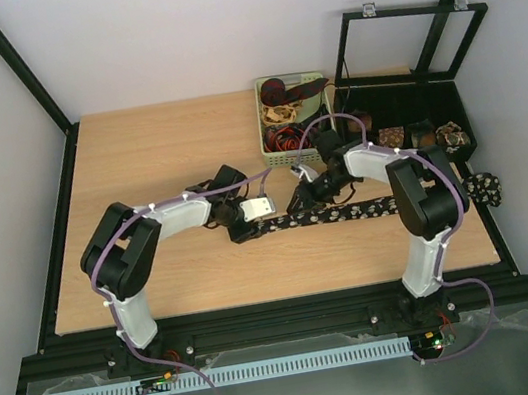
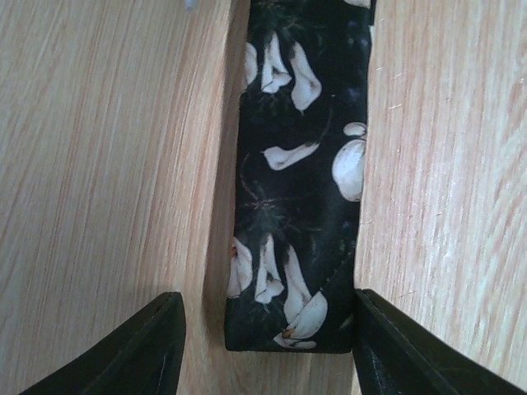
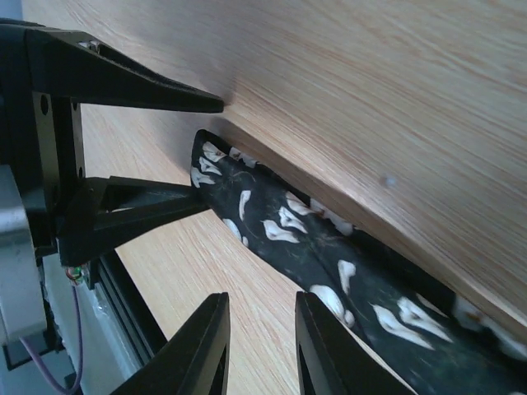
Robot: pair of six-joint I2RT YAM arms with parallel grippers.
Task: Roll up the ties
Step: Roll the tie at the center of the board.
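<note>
Left pincer [image 2: 268, 298]: wide open and holding nothing. Its fingers stand on either side of the narrow end of the black tie [image 2: 296, 206], low over the worktop [image 2: 99, 164].
Right pincer [image 3: 262, 298]: open only a little, with bare wood between the fingers. The tie passes just beside one finger, a bit further along the strip.
Place of the tie: it lies flat and straight on the worktop, from the left pincer toward the right edge, where the other end reaches past the edge.
Handling: I judge it light, soft and limp, probably smooth enough to slip. It will not keep a shape alone, so a loose coil may open again.
Where to hold: the tip of the narrow end, pinched across its width. The cloth is thin, so the fingers must go down almost to the wood.
Look: black cloth with white petal-like marks, a stitched edge and a blunt end.
Other ties: some lie loose in the green basket [image 1: 263, 127], and small coils sit in the black case [image 1: 416, 13] behind.
</note>
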